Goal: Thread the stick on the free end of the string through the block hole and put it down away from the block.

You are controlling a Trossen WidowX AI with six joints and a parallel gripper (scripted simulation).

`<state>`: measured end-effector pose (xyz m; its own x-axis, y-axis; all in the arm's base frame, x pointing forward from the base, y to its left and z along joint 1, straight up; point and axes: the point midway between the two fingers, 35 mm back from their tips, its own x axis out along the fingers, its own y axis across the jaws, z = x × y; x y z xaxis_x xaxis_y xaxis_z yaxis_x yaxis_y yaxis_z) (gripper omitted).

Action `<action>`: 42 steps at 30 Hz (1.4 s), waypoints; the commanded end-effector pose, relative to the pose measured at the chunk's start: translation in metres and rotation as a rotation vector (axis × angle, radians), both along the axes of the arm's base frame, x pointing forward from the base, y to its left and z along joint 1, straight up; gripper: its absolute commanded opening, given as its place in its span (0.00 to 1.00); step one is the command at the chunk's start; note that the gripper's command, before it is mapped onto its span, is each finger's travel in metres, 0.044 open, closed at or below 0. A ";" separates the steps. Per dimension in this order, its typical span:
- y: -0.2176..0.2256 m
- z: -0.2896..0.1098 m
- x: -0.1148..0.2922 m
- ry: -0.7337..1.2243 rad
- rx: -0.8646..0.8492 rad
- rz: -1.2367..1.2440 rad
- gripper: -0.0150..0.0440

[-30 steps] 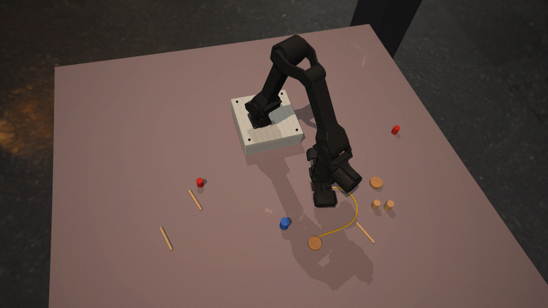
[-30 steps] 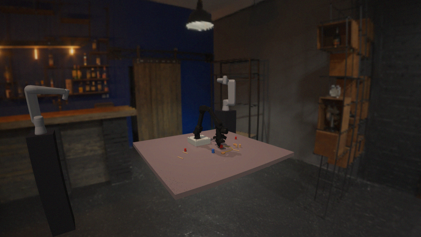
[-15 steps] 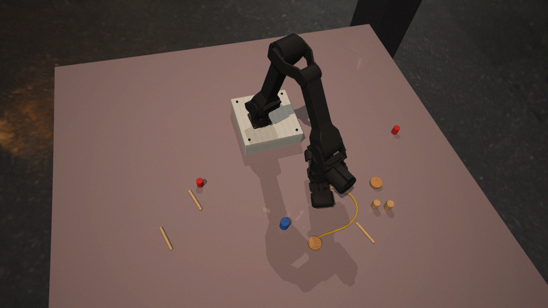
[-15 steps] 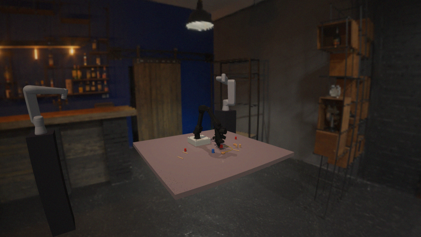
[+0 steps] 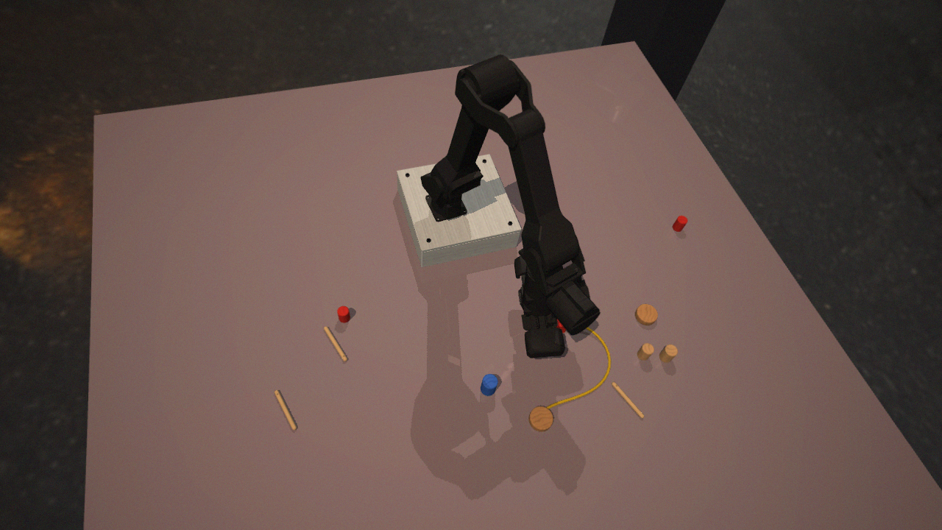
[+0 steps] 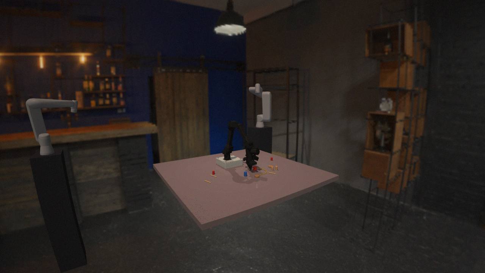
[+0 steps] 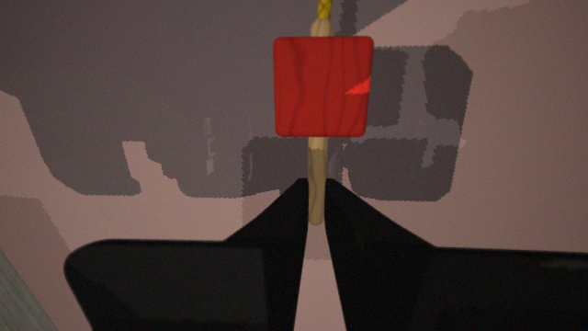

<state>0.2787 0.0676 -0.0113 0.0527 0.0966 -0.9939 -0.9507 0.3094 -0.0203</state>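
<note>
The red block (image 7: 322,87) (image 6: 254,168) is on the table, mostly hidden by the arm in the top view. The stick (image 7: 317,170) passes through the block's hole. Its front end sticks out on the gripper's side and its rear end, with the yellow string (image 7: 324,8) (image 5: 608,361), shows just past the far side. My gripper (image 7: 315,188) is shut on the front part of the stick, with a short gap between fingertips and block. The string curves to the round wooden button (image 5: 540,418) (image 6: 257,176). The hole itself is hidden.
A loose stick (image 5: 628,400) lies right of the string. Two more sticks (image 5: 335,344) (image 5: 285,410) and a red cylinder (image 5: 343,314) are at the left. A blue cylinder (image 5: 489,384) stands left of the button. Two wooden pegs (image 5: 645,351) (image 5: 668,353), a wooden disc (image 5: 646,314) and a red cylinder (image 5: 679,223) are at the right.
</note>
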 end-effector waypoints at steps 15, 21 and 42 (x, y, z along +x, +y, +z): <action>-0.024 0.000 -0.008 0.000 0.002 0.001 0.25; -0.032 0.000 -0.011 0.001 0.000 -0.001 0.25; -0.059 -0.001 -0.019 0.001 -0.002 -0.004 0.25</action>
